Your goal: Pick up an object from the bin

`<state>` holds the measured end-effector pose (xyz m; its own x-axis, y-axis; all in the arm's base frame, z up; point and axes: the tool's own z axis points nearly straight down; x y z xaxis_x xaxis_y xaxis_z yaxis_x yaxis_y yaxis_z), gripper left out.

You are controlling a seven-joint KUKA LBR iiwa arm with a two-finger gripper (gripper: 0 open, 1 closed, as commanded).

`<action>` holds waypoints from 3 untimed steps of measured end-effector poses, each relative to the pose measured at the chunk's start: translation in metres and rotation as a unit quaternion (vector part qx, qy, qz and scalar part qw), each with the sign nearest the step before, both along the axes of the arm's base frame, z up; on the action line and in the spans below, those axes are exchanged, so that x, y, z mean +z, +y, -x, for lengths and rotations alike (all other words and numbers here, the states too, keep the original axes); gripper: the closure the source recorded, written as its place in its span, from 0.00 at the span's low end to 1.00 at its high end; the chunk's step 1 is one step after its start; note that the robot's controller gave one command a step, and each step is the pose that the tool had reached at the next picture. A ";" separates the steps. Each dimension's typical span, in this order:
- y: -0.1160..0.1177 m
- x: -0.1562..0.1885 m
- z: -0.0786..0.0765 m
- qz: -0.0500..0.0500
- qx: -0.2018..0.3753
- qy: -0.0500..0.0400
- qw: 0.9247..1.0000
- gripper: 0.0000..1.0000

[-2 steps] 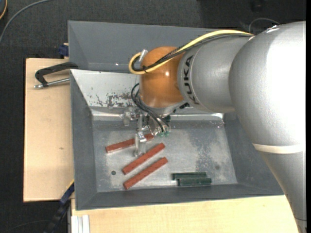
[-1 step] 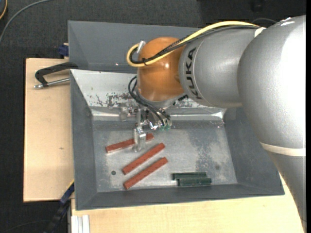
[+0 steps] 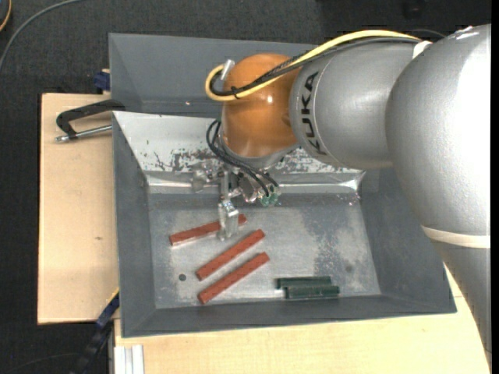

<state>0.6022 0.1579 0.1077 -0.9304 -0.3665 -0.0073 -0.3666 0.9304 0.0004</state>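
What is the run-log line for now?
gripper: low over upper red-brown stick | stick: flat on bin floor | other sticks: apart | green bar: apart

evenly lit, fairly bright | glare on silver arm (image 3: pixel 359 107) and orange cover (image 3: pixel 257 107) | sheen along bin (image 3: pixel 156 142) back wall | soft shadows beside red sticks (image 3: pixel 230 255) | dark surround

Dark speckled carpet floor (image 3: pixel 47 53) lies all around.
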 end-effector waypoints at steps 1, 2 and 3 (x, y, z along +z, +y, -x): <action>-0.007 -0.038 0.001 0.001 0.054 0.004 0.999 0.00; -0.006 -0.037 0.000 0.001 0.053 0.002 0.999 0.00; -0.006 -0.037 0.000 0.001 0.053 0.003 0.999 1.00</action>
